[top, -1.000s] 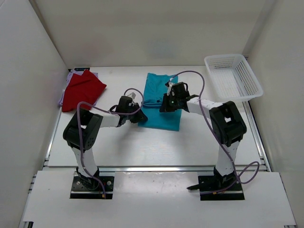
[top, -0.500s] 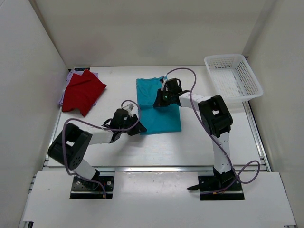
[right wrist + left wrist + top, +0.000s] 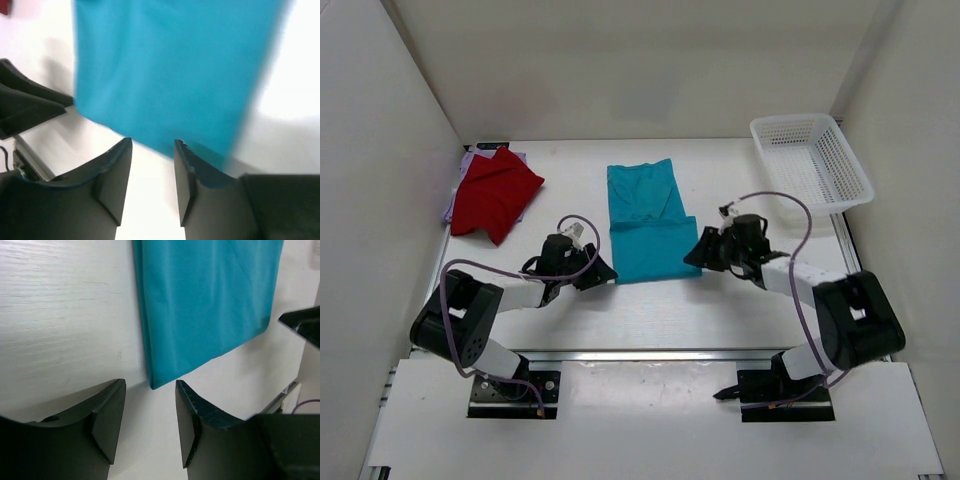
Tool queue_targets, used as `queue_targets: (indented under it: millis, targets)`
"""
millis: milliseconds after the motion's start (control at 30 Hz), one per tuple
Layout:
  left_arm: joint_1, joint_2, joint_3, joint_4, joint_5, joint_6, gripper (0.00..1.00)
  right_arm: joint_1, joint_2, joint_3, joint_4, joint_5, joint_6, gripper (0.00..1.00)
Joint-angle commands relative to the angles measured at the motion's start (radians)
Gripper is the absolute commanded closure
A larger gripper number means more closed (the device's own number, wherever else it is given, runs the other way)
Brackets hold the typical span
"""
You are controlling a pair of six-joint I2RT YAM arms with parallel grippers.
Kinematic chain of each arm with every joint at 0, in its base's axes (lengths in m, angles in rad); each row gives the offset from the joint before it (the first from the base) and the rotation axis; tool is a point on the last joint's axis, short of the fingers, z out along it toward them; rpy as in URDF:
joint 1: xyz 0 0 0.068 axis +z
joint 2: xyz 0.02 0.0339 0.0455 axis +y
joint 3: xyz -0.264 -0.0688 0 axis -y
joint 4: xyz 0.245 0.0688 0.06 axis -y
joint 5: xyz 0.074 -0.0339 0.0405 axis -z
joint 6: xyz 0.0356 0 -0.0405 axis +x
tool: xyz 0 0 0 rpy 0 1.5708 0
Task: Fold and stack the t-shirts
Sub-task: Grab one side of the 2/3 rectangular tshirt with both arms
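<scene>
**Shirts flat, both tools spread**

Far left, the red t-shirt (image 3: 497, 193) sits on top of the lavender t-shirt (image 3: 470, 163) at the worktop's (image 3: 720, 170) rear corner. Now the left tool (image 3: 597, 272), low at the teal t-shirt's (image 3: 648, 222) near left corner, fingers apart with nothing between them. Teal lies flat mid-worktop as a narrow folded strip. The right tool (image 3: 698, 252) is at its near right corner, fingers apart and empty. White basket (image 3: 810, 162) rear right.

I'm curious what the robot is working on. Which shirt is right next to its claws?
The teal shirt, lying flat mid-table between the left gripper and the right gripper. The red shirt sits far left, on top of the lavender shirt.
</scene>
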Motion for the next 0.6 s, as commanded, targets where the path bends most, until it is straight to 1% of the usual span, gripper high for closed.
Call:
queue_targets:
  millis: [0, 33, 67, 100, 133, 200, 267, 333, 400, 500, 567]
  targets:
    - [-0.02, 0.035, 0.019, 0.022, 0.016, -0.001, 0.45, -0.034, -0.129, -0.157, 0.075, 0.058, 0.045, 0.6]
    - [-0.034, 0.053, 0.018, 0.019, 0.016, -0.002, 0.46, -0.042, -0.146, -0.208, 0.064, 0.077, 0.054, 0.57]
    - [-0.041, 0.068, 0.029, 0.02, 0.01, -0.005, 0.47, -0.066, -0.166, -0.227, 0.081, 0.087, 0.06, 0.55]
    - [-0.048, 0.072, 0.032, 0.017, -0.01, -0.004, 0.49, -0.071, -0.172, -0.26, 0.082, 0.084, 0.06, 0.54]
    - [-0.058, 0.078, 0.036, 0.013, -0.019, 0.004, 0.53, -0.091, -0.164, -0.284, 0.093, 0.074, 0.065, 0.53]
    - [-0.077, 0.09, 0.039, 0.007, -0.044, -0.004, 0.58, -0.099, -0.12, -0.282, 0.105, 0.057, 0.054, 0.53]
    - [-0.072, 0.095, 0.036, 0.001, -0.057, 0.001, 0.61, -0.094, -0.088, -0.255, 0.124, 0.046, 0.054, 0.52]
    - [-0.069, 0.092, 0.03, 0.013, -0.056, -0.004, 0.63, -0.09, -0.057, -0.247, 0.141, 0.039, 0.059, 0.55]
    - [-0.071, 0.095, 0.032, 0.004, -0.071, -0.002, 0.64, -0.088, -0.02, -0.238, 0.17, 0.034, 0.063, 0.62]
    - [-0.075, 0.104, 0.042, 0.01, -0.079, -0.004, 0.65, -0.099, 0.012, -0.224, 0.187, 0.052, 0.065, 0.68]
    - [-0.072, 0.113, 0.046, 0.011, -0.077, -0.005, 0.7, -0.113, 0.03, -0.226, 0.206, 0.045, 0.072, 0.7]
